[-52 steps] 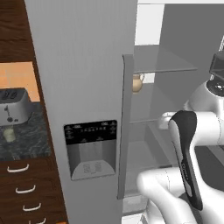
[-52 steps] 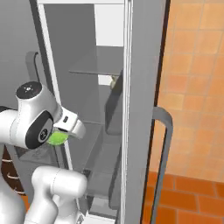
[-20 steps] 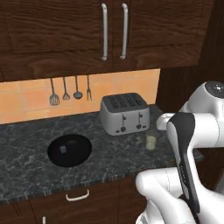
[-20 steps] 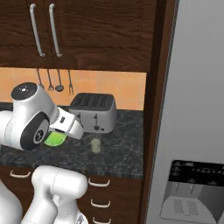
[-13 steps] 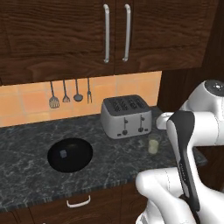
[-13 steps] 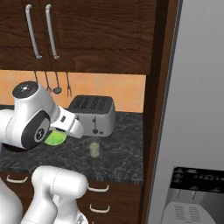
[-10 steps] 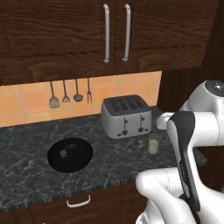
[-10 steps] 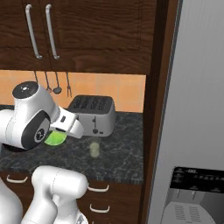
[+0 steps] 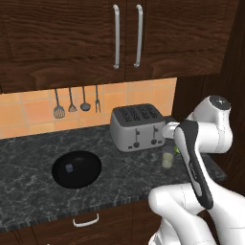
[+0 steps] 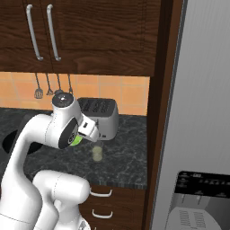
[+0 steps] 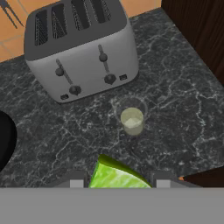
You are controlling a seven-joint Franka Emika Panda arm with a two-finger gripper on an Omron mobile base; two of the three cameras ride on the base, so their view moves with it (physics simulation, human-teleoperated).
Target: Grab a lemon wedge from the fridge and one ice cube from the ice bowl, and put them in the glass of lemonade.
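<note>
My gripper point(image 11: 119, 181) is shut on the lemon wedge point(image 11: 116, 175), a yellow-green slice between the two fingertips. It hangs above the counter, just short of the glass of lemonade point(image 11: 131, 120), which stands upright in front of the toaster. In the right base view the lemon wedge point(image 10: 76, 140) shows green at the hand, up and left of the glass of lemonade point(image 10: 97, 153). In the left base view the glass of lemonade point(image 9: 167, 157) stands beside my forearm. The black ice bowl point(image 9: 88, 174) lies to the left with an ice cube point(image 9: 69, 167) inside. The fridge point(image 10: 202, 103) stands at the right.
A silver four-slot toaster point(image 9: 139, 127) stands against the orange tiled wall behind the glass. Utensils point(image 9: 72, 100) hang on the wall, under dark wood cupboards point(image 9: 124, 38). A dark wood panel point(image 10: 159, 90) separates the counter from the fridge. Drawers point(image 10: 103, 202) sit below the counter.
The whole view swung from the open fridge to the counter as the base moved. In the last half second the arm has reached out toward the glass, the lemon wedge still in its grip.
</note>
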